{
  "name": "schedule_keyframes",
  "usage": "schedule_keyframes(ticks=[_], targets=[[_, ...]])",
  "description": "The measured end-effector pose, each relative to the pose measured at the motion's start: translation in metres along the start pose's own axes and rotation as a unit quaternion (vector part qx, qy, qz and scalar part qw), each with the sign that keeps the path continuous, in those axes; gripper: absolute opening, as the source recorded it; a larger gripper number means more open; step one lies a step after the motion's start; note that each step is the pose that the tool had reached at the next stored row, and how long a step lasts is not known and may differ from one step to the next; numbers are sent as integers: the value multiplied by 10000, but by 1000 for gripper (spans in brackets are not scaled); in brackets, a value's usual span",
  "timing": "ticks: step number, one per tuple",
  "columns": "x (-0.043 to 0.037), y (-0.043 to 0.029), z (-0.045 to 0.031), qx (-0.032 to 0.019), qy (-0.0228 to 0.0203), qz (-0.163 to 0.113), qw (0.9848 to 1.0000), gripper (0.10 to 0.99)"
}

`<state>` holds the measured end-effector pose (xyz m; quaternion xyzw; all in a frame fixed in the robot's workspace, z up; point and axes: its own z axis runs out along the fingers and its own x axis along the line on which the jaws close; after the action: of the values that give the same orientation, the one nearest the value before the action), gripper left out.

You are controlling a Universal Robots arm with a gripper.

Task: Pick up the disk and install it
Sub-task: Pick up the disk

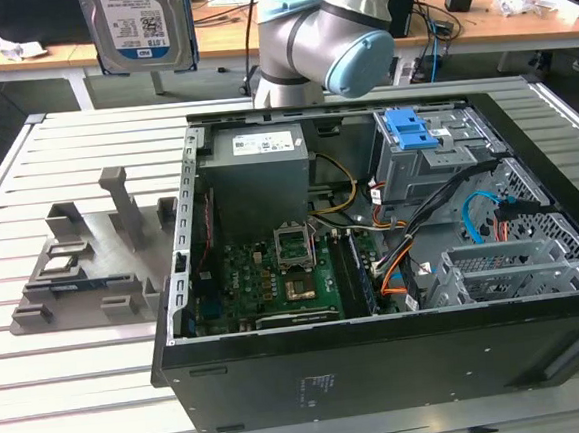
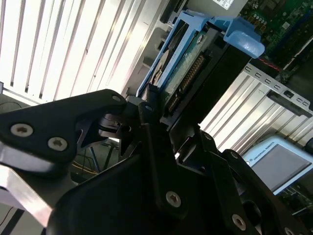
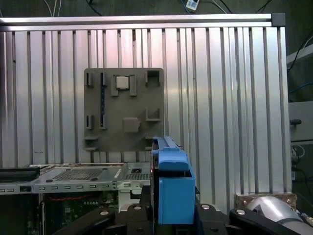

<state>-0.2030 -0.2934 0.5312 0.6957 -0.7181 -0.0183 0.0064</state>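
The gripper (image 2: pixel 164 110) pinches the disk (image 1: pixel 144 27) (blue rails (image 3: pixel 173 196) on its sides), and the grey holder (image 3: pixel 123 108) lies well below.

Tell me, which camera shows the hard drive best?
The exterior view: the hard drive turns its labelled face to the camera. The second wrist view shows its connector edge clamped in the pincer; the first wrist view shows one blue rail end-on.
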Motion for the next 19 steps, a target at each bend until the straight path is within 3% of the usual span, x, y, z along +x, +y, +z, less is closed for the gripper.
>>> schedule_keyframes(ticks=[4,7,12,19], targets=[[-5,-162,-5,-1,0,0,10000,365],[-12,-365,-13,-3,0,0,10000,365],[-19,-617,-21,-5,0,-1,10000,365],[-29,-920,-32,-10,1,0,10000,365]])
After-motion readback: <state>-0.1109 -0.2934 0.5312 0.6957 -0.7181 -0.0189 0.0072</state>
